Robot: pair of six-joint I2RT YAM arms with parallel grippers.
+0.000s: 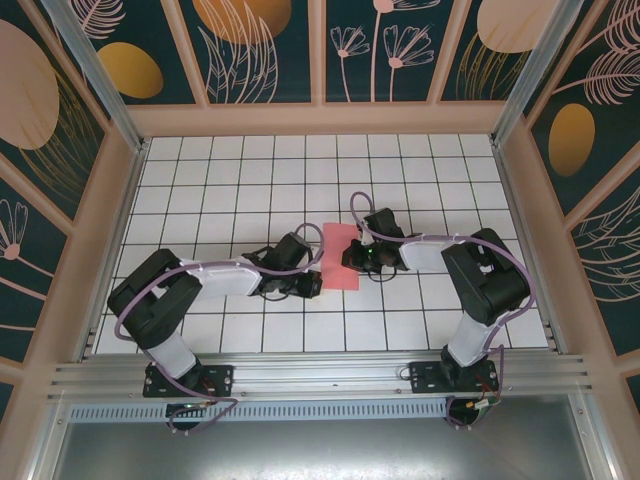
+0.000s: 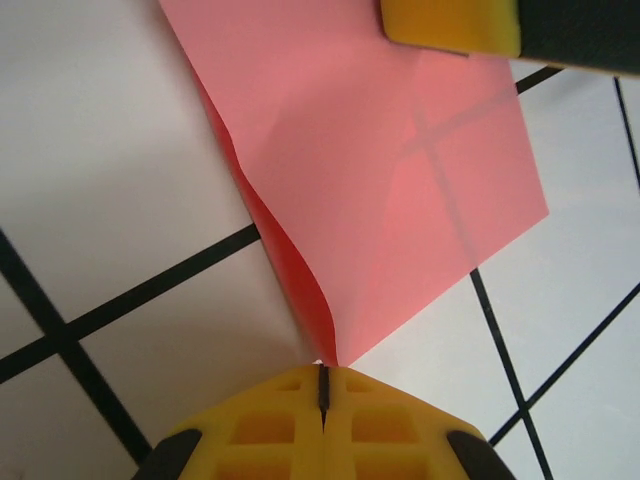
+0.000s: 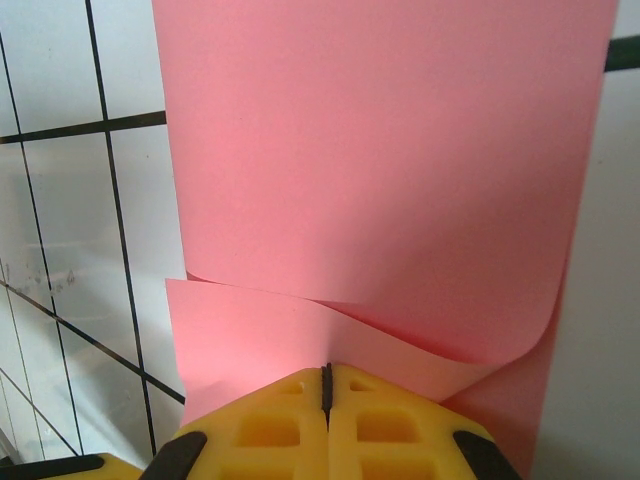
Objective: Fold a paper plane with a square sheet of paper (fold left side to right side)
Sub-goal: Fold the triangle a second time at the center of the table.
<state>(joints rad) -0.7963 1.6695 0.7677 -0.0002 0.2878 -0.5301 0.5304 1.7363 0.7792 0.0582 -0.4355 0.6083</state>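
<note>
— What lay closest to the lens?

— The left jaws, yellow, were seen pressed together, with a corner of the square sheet of paper pinched at their tip. The right jaws were likewise found closed, and the sheet's near edge appeared to be caught between them.

— And where was the sheet placed?

— It was spread directly ahead of both pairs of jaws, between them, on the white gridded surface. Ahead and to the left of the left jaws a soft, rounded bend was noted, with one layer laid over another. Just beyond the right jaws an upper layer was seen curling up off the lower one. At the edge farthest from the left jaws, a yellow fingertip of the other arm was seen over the paper.

— Which step was judged to be in hand?

— The first fold, left side to right side. The sheet was doubled, but no sharp crease was formed and no dart shape was yet made.

— What was called for next?

— The free edges would need to be matched ahead of the right jaws, the top layer lowered flat, and the rounded bend pressed into a crease. Since thin paper is easily dragged, one edge would need to be held down while the other was released.
</note>
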